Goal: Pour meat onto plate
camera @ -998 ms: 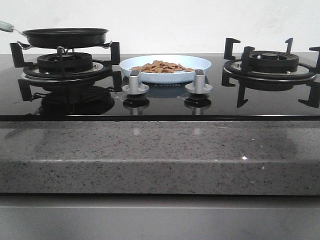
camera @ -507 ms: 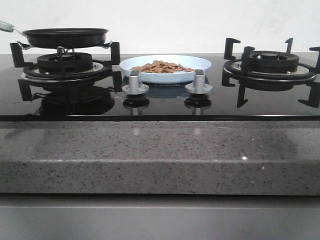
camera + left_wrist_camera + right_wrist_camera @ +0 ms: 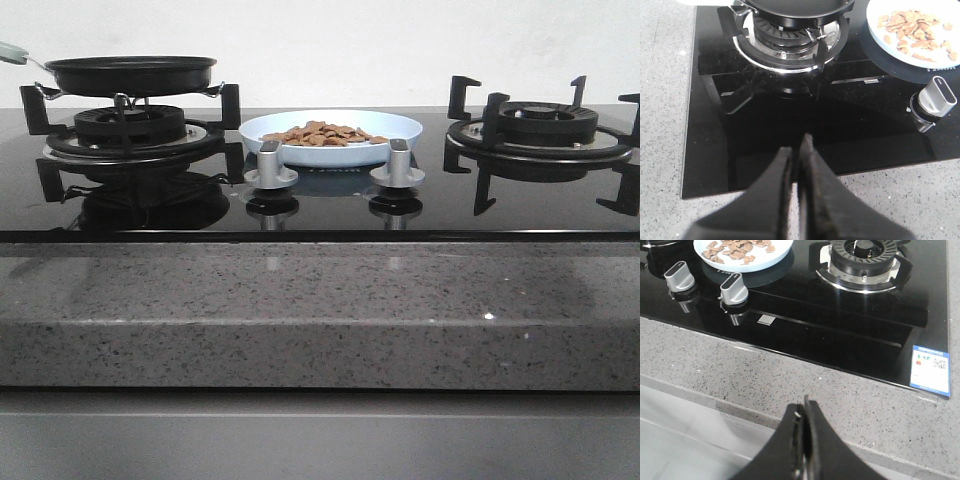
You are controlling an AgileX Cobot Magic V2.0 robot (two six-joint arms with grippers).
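Heap of light-brown flat meat pcs (image 3: 322,133) on pale blue round plate (image 3: 405,126), ctr; unchanged. Black pan (image 3: 130,74) on left burner. Left claw (image 3: 799,150), right claw (image 3: 804,412) closed, empty. Task looks done.

Left gripper (image 3: 799,150) closed, empty; right gripper (image 3: 804,412) likewise.

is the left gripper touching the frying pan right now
Apart. The left wrist view shows the left gripper shut over the black glass cooktop, with the burner grate between it and the frying pan.
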